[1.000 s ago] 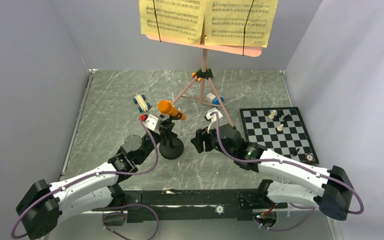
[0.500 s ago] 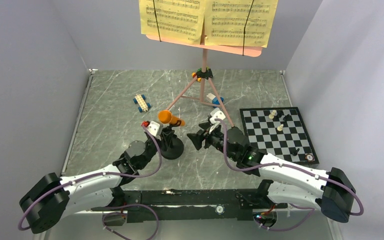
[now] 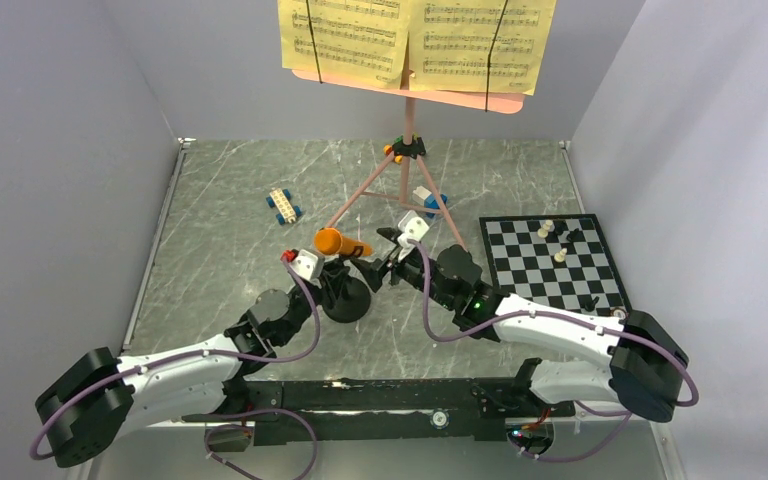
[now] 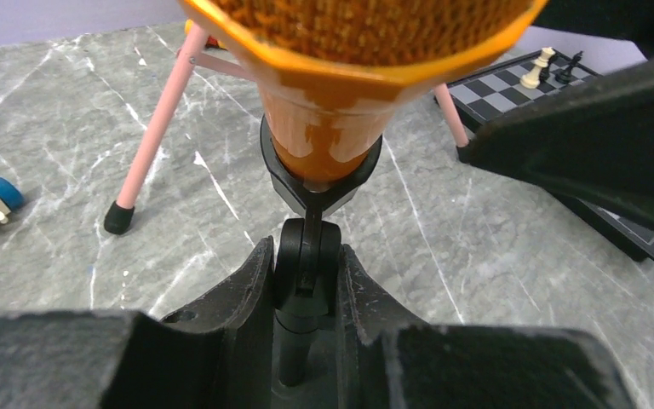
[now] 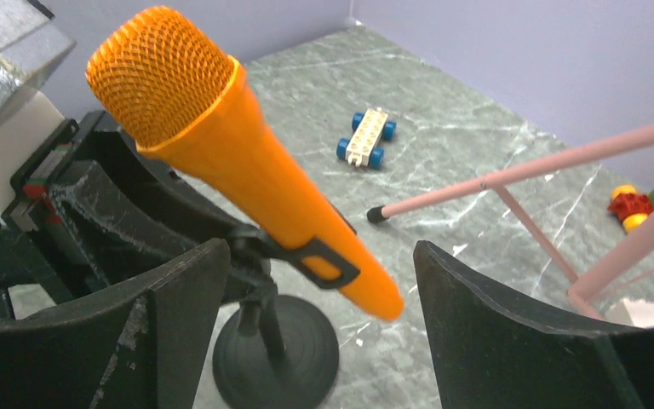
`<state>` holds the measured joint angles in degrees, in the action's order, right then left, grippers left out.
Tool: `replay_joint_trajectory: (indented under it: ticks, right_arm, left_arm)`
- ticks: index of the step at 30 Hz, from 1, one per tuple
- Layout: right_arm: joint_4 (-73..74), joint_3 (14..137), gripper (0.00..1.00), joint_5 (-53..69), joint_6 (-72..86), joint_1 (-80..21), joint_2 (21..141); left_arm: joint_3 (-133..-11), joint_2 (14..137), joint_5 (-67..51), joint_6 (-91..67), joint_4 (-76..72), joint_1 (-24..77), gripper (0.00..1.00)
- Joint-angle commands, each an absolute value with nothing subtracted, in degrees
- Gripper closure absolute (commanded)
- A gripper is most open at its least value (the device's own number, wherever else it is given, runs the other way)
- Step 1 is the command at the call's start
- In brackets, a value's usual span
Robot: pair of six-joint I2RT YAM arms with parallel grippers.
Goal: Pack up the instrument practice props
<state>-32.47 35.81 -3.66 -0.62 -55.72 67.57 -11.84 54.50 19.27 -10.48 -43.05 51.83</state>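
one orange mic [image 5: 247, 170] sits clipped atop the black stand [image 5: 281, 354], whose post the left claw [image 4: 304, 266] pinches. the right claw [image 5: 319, 266] spreads wide, jaws flanking the mic's tail. pink music stand [image 5: 519, 170] legs just beyond it.

Light is coming down soft and even from overhead, so the marble worktop [image 3: 230, 230] is looking bright with barely any sheen, and the mic stand [image 3: 343, 298] is hardly throwing a shadow. Up close, the orange microphone [image 4: 324, 128] is catching patchy white glare on its body, and its mesh head is blurring out at the frame's top edge. The fingers [image 4: 251, 294] of the left gripper [image 4: 302, 273] are looking soft and murky too, while the chessboard [image 4: 511, 85] behind is reading crisp.
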Motion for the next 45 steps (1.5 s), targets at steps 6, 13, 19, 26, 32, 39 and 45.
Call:
replay_joint_trajectory:
  ticks: [6,13,19,26,32,39,45]
  right_arm:
    - [-44.9,37.9,0.2,1.0,-11.4,-58.3,73.1]
    - [-47.6,39.1,0.23,-3.7,-14.4,-59.5,77.3]
    - [-53.5,40.7,0.29,-8.8,-16.6,-59.7,80.4]
    - [-54.5,43.2,0.59,-9.4,-17.5,-59.7,83.0]
    - [-53.4,43.1,1.0,-14.7,-14.8,-59.7,82.1]
    - [-45.4,46.1,1.0,-34.2,-12.5,-59.6,78.5]
    - [-41.2,46.5,1.0,-42.4,-13.8,-59.2,75.7]
  left_arm:
    - [-10.5,54.9,14.1,-13.5,-32.7,53.0,1.0]
    - [-11.1,54.9,11.6,-12.8,-32.6,53.0,1.0]
    - [-10.4,55.3,9.5,-12.8,-33.9,53.1,1.0]
    - [-10.1,55.5,8.9,-13.3,-33.7,53.1,1.0]
    - [-9.0,56.5,9.6,-13.8,-34.8,53.1,1.0]
    - [-7.5,57.7,13.3,-14.0,-36.3,53.1,1.0]
    - [-6.4,58.6,14.4,-14.5,-38.3,53.1,1.0]
